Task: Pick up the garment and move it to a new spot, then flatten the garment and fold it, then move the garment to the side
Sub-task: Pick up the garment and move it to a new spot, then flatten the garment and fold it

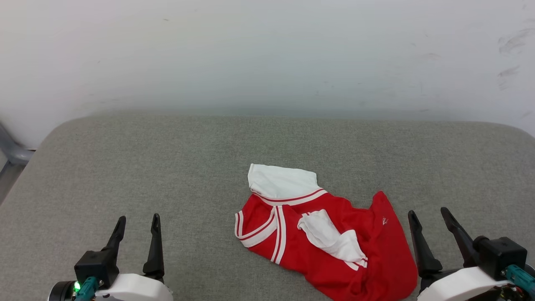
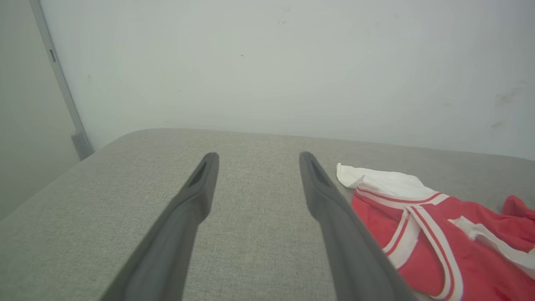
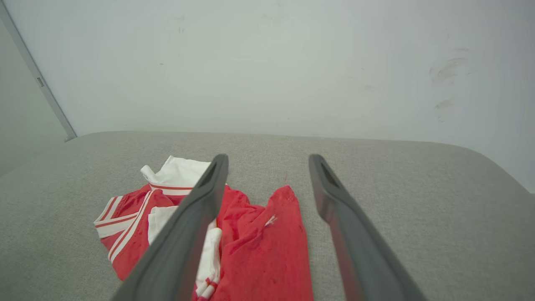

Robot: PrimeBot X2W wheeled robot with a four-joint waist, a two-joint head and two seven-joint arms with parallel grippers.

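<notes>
Both open wide, empty: left gripper (image 1: 138, 218) lower left, right gripper (image 1: 428, 211) lower right; thin shiny red-and-white jersey (image 1: 317, 255) lower centre likely light, limp, slippery; pinch striped trim (image 1: 279, 234).

The grey fabric surface (image 1: 159, 167) is wide and flat, with rounded far corners. Directly on it lies the garment (image 1: 376, 251), crumpled in a loose heap at the near right part: red cloth, white sleeve panels, red-and-white striped trim.
</notes>
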